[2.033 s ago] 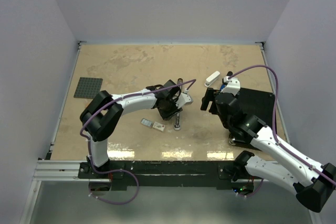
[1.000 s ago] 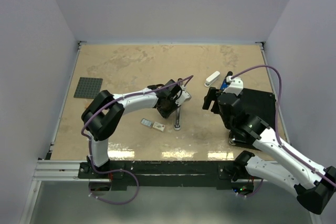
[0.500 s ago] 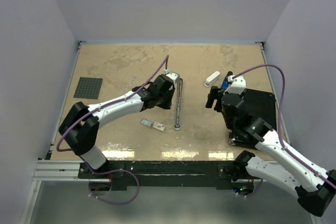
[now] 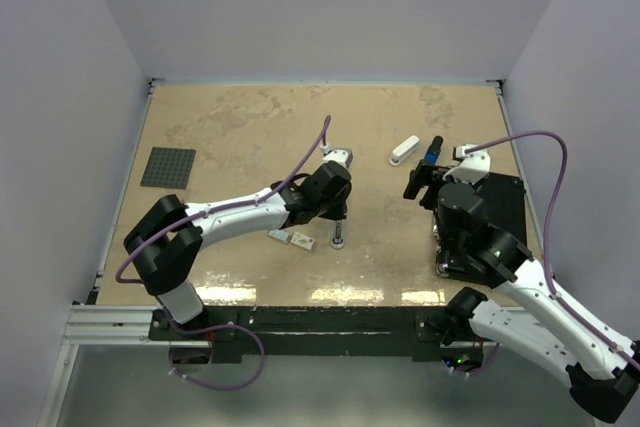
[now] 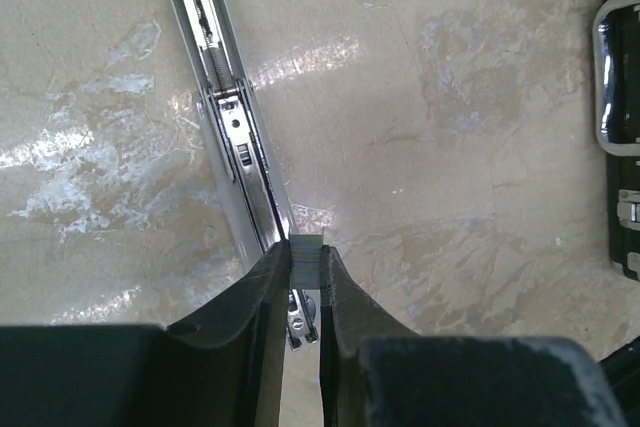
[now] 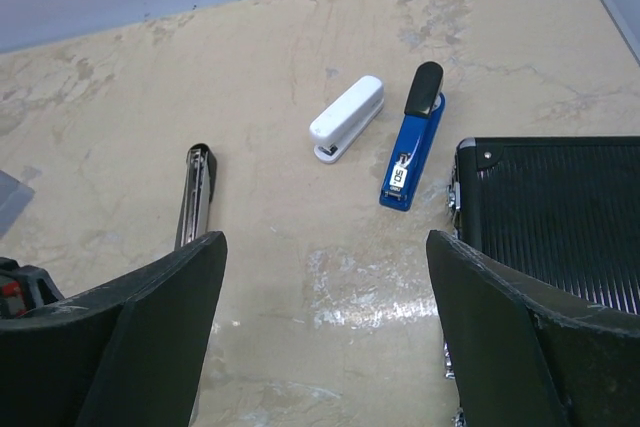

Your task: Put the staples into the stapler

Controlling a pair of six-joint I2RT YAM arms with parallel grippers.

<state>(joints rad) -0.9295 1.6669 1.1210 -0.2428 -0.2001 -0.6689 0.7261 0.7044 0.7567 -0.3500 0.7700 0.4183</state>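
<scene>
Table [image 4: 240,117]: tan, mottled top, glossy, with glare streaks along the near edge.

Stapler [image 5: 225,97]: opened out flat. It is a long, narrow channel of bright metal with a coil spring and a small slotted plate visible inside. From above only its near end [image 4: 338,235] shows; the rest lies under the left arm.

Staples box [image 4: 303,241]: tiny flat whitish rectangle on the table, just left of the stapler's near end. A small grey tray piece [image 4: 279,234] lies beside it. No markings can be made out at this size.

White stapler [image 6: 347,119]: smooth, rounded plastic. Blue stapler [image 6: 415,137]: slim, with a black cap and a white label; the label text is illegible. These two lie near each other, not touching.

Black case [image 6: 560,217]: ribbed lid with metal corners, cut off by the frame. The left wrist view catches its black side with the chrome handle and metal latches. A grey studded plate [image 4: 168,167] sits far left.

Left gripper [image 5: 305,262]: the jaws are nearly closed and pinch a staple strip [image 5: 307,244], a small, grey, finely ridged block. The strip sits at the channel's edge, and whether it touches the channel cannot be told. The lower part of the strip is hidden between the black fingers [image 5: 262,312].

Right gripper [image 6: 325,267]: the jaws are spread wide and hold nothing. It hangs above bare table between the stapler and the case. Its matte black fingers [image 6: 150,332] are cropped at the bottom.
</scene>
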